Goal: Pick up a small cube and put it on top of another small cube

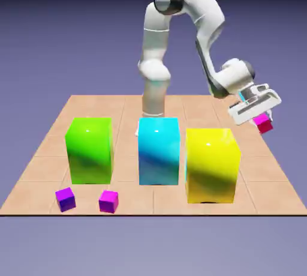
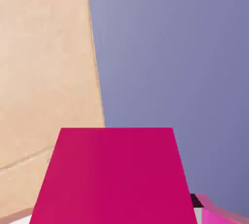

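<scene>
The back wall (image 1: 36,47) is plain blue-violet, and the tan worktop (image 1: 252,200) has thin lines like tiles. Nearest the front edge, on the exterior view's left, sit a violet small cube (image 1: 66,200) and a magenta-purple small cube (image 1: 108,201). They are apart, so either looks like it has room for a cube on top. Just behind stand three big blocks: green (image 1: 90,152), cyan (image 1: 159,152) and yellow (image 1: 210,167). Farther back, on the exterior view's right, the claw (image 1: 259,111) is closed on the hot-pink cube (image 1: 263,123). It holds it up in the air, tilted, probably so it won't bump the big blocks. Next it should go over a small cube, turn level and let go gently.
</scene>
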`<move>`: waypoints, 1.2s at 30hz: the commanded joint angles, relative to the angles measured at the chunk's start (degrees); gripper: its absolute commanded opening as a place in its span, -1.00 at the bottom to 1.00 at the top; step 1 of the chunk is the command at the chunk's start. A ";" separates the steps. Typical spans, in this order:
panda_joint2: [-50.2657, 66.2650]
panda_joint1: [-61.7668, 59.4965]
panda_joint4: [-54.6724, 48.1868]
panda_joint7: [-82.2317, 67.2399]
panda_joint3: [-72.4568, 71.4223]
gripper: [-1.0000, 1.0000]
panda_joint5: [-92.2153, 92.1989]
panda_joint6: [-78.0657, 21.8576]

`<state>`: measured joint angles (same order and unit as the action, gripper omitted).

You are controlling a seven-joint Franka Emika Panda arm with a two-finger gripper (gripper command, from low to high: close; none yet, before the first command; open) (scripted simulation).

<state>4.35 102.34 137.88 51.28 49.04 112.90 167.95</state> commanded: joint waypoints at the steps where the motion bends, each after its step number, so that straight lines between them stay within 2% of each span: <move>1: 0.19 -1.16 -0.58 -0.96 -0.30 -1.00 -2.53 -0.82; 22: 4.09 -31.58 -12.60 -20.35 -6.50 -1.00 -54.86 -17.97; 36: 15.47 -60.56 -18.27 -47.58 -10.54 -1.00 -87.48 -33.74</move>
<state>19.81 41.78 119.61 3.61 38.50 25.29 134.17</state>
